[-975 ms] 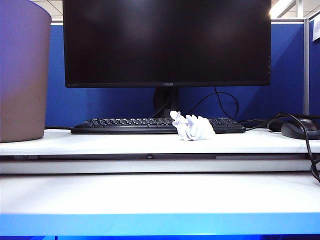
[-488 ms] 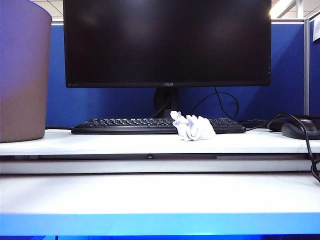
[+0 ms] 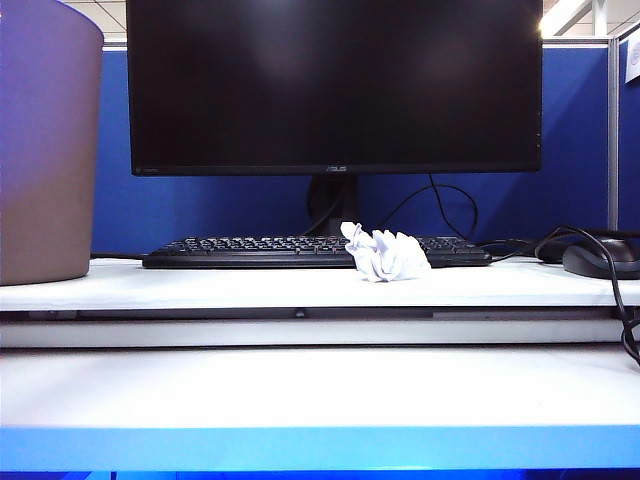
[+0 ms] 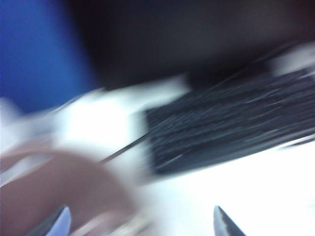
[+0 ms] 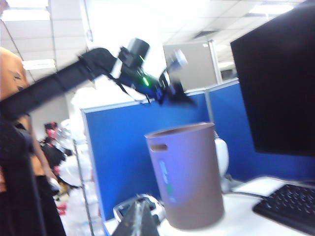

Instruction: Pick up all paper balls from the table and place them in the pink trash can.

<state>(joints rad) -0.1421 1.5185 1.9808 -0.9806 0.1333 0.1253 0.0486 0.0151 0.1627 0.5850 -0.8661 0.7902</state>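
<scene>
One white paper ball lies on the table just in front of the keyboard. The pink trash can stands at the far left of the table. Neither gripper shows in the exterior view. My left gripper is open, its two fingertips far apart with nothing between them, and it hovers over the can's rim; this view is badly blurred. The right wrist view shows the left arm high above the trash can. My right gripper is shut and empty, off to the side of the can.
A large black monitor and a black keyboard stand behind the paper ball. A mouse and cables lie at the right. A blue partition backs the desk. A person in orange stands beyond the partition.
</scene>
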